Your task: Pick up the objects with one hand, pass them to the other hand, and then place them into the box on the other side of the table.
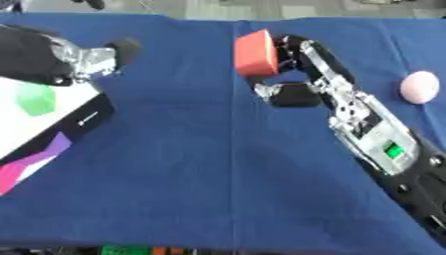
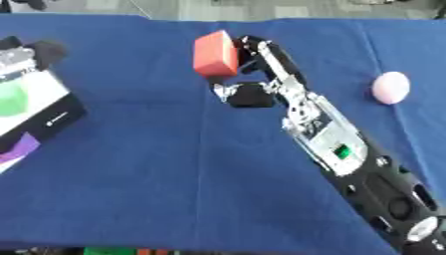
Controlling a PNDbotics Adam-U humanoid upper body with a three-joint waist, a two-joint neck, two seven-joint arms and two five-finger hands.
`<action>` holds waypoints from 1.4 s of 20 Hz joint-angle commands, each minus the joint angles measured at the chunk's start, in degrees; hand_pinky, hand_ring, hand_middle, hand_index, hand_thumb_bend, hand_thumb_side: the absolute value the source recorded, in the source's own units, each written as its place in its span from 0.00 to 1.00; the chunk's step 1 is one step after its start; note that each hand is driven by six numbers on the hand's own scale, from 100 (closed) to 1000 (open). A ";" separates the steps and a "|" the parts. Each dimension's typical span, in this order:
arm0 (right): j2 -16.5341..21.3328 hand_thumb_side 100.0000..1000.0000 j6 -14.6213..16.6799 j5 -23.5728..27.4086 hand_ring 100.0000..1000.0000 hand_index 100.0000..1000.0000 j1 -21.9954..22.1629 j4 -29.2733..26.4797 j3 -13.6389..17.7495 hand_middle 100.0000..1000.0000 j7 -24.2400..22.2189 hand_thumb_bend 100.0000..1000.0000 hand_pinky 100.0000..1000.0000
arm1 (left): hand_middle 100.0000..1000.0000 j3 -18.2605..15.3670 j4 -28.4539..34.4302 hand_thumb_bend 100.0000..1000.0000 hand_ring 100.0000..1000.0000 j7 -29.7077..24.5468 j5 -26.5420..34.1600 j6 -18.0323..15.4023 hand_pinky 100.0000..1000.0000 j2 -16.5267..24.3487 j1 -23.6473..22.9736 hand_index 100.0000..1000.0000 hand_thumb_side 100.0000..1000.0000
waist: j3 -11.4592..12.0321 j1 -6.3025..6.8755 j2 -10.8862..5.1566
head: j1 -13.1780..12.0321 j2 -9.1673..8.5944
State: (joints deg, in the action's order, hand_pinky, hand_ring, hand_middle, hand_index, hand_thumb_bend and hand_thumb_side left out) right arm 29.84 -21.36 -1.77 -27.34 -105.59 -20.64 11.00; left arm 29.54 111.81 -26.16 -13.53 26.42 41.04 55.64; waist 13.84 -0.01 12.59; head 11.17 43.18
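The red block sits pinched at the tips of the right hand, fingers curled behind it and thumb below, raised over the blue desk. Well off to that hand's left, the left hand hovers by the white box, which already holds a green block; whether its fingers are spread I cannot tell. A pink ball lies just right of the right forearm. Held only at the fingertips, the block could twist free during the pass.
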 commanded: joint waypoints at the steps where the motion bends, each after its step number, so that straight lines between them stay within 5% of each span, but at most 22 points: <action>1: 0.48 0.00 0.38 -0.48 0.67 0.56 -1.08 -1.30 -0.31 0.45 0.51 0.00 0.66 | 0.71 1.00 -2.16 0.36 0.72 -2.02 -1.86 0.11 0.81 -0.98 1.86 0.81 0.40 | 0.11 0.23 -1.36 | -0.31 0.10; 9: -0.11 0.00 1.35 -0.85 0.67 0.56 -1.91 -1.96 -2.58 0.45 0.27 0.00 0.66 | 0.71 4.07 -8.34 0.40 0.72 -4.21 -5.63 -1.36 0.81 -5.43 4.16 0.81 0.38 | 0.31 0.41 -1.24 | -0.59 -0.09; 28: -1.51 0.00 1.36 -2.71 0.68 0.56 -3.83 -2.71 -5.58 0.45 -2.43 0.00 0.67 | 0.72 5.47 -17.94 0.50 0.73 0.51 -15.38 -5.77 0.81 -14.89 5.35 0.82 0.31 | 0.34 0.31 -0.52 | -1.53 -0.44</action>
State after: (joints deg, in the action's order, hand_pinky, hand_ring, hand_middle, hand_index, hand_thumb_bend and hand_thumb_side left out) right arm 28.01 -20.04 -4.04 -30.28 -107.02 -26.33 8.88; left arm 35.38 94.02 -26.09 -27.98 21.09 26.07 59.64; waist 14.19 0.27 12.85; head 9.86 43.18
